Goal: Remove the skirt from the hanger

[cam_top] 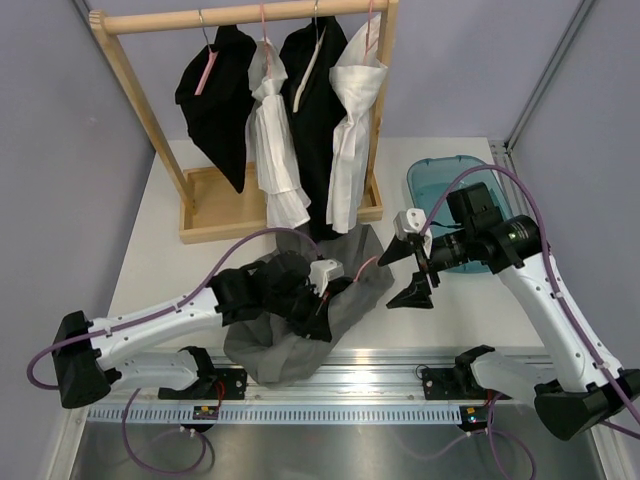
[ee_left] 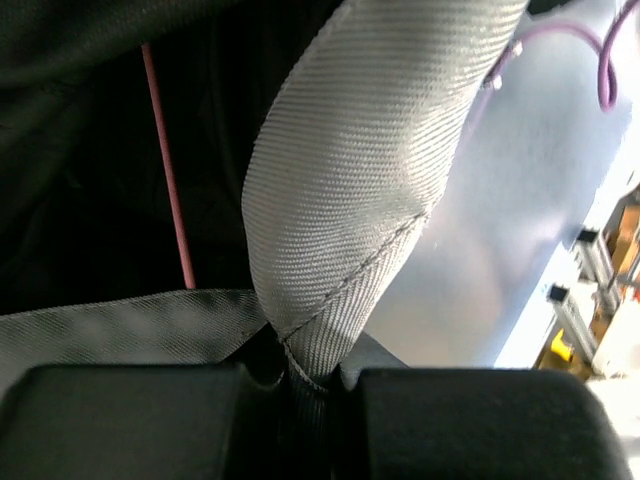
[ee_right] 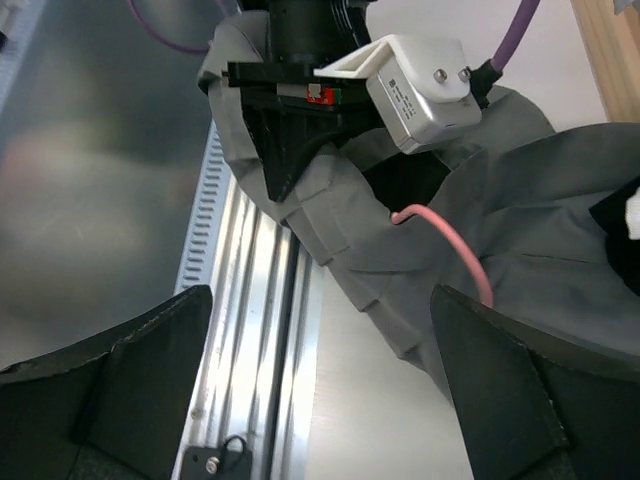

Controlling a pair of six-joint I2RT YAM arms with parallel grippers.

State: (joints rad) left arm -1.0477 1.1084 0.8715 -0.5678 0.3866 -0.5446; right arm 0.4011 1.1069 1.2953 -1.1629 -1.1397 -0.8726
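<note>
Currently crumpled on the table (cam_top: 150,270) at its near edge, partly over the metal rail (cam_top: 390,380): grey skirt (cam_top: 350,295), pink hanger (ee_right: 450,250) poking from the folds. Pinched tight at a hem fold by left gripper (ee_left: 310,385). Just right, right gripper (cam_top: 405,277) spread wide, holding nothing. Farther back, wooden rack (cam_top: 120,60) of black and white garments.

No legible text, brand, number or sign in any view; a sticker (cam_top: 207,411) and its twin (cam_top: 468,412) on the rail (cam_top: 340,380) at the near edge show colored marks; too small to read.
</note>
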